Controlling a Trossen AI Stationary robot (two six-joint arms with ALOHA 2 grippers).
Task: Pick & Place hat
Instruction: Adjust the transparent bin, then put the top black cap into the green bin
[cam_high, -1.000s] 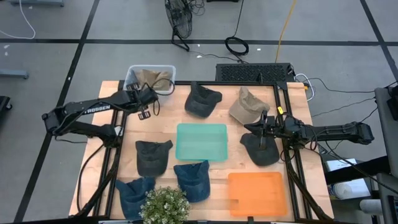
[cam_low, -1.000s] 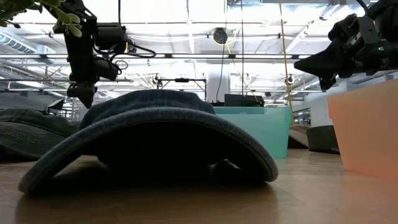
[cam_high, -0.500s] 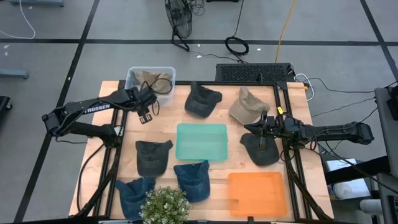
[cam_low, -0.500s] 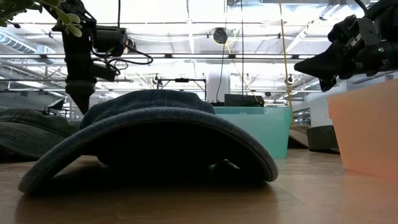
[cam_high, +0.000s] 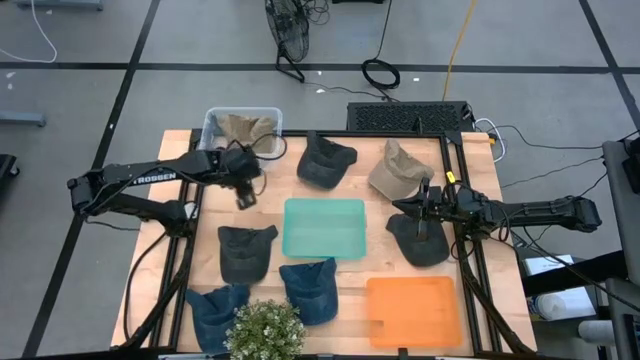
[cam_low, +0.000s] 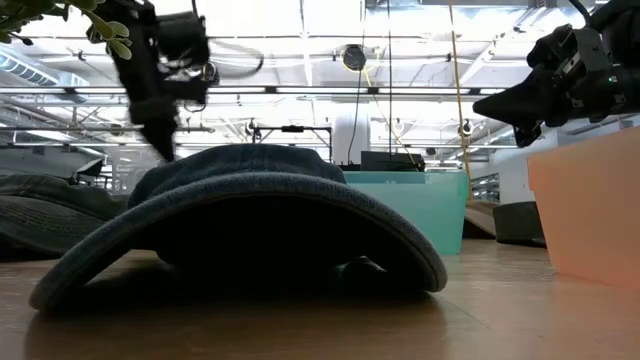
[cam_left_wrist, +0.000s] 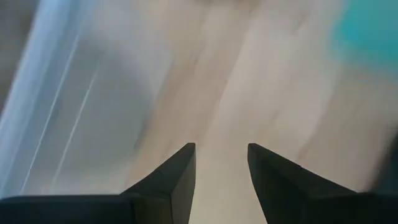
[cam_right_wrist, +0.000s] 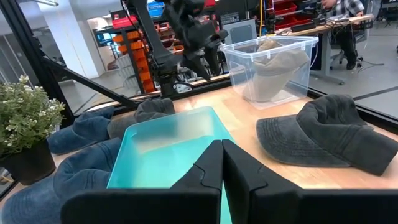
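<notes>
Beside the teal rectangular plastic tray (cam_high: 324, 227), on its clear-bin side, the left gripper (cam_high: 243, 190) hangs over bare wood with its fingers spread and nothing between them, so the step in hand looks like an empty reach for another hat; the nearest candidate, I judge, is the dark grey denim cap (cam_high: 245, 251) lying on that same side of the tray toward the plant, and a clean pick would mean coming down over its crown rather than its floppy brim; across the tray, the right gripper (cam_high: 425, 203) waits, fingers pressed together, above another dark cap (cam_high: 420, 240); farther off, the clear plastic bin (cam_high: 242, 127) holds a tan cap (cam_high: 246, 128); the pale wooden tabletop (cam_high: 182, 262) sits on a grey tiled floor (cam_high: 120, 40).
</notes>
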